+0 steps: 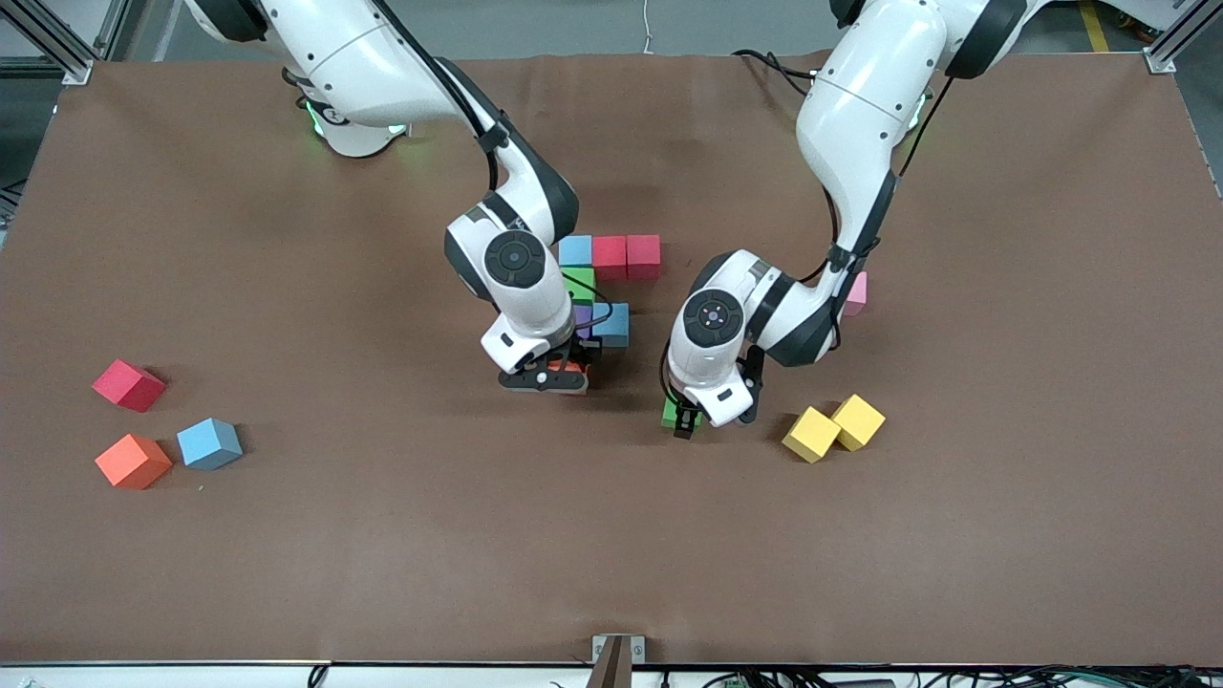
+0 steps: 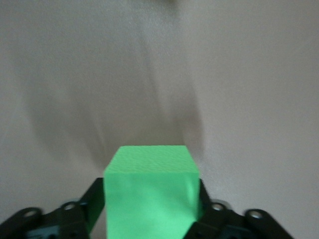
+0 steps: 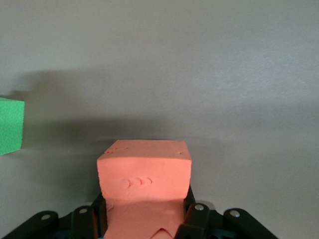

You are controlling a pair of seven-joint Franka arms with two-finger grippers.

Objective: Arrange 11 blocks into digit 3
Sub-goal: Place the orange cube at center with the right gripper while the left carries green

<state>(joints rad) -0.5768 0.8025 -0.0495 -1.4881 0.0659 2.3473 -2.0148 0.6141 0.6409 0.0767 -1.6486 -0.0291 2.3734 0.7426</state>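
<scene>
A brown, cloth-like mat covers the table (image 1: pixel 1003 535), with grey floor and aluminium frame posts past its edges. The blocks are small matte foam cubes with soft edges. The unfinished digit 3 (image 1: pixel 602 287) sits at mid-table: a blue and two red cubes in a row, then green, purple and blue ones below it, partly hidden by the right arm. The right gripper (image 3: pixel 144 219) pinches an orange cube (image 3: pixel 144 174) at the figure's 6 o'clock end. The left gripper (image 2: pixel 152 219) is closing on a green cube (image 2: pixel 149 194), at the figure's 5 o'clock. Loose: two touching yellow cubes (image 1: pixel 833 427), one pink cube (image 1: pixel 856 292), and a red (image 1: pixel 128 385), an orange (image 1: pixel 133 461) and a blue cube (image 1: pixel 210 443) toward the right arm's end.
</scene>
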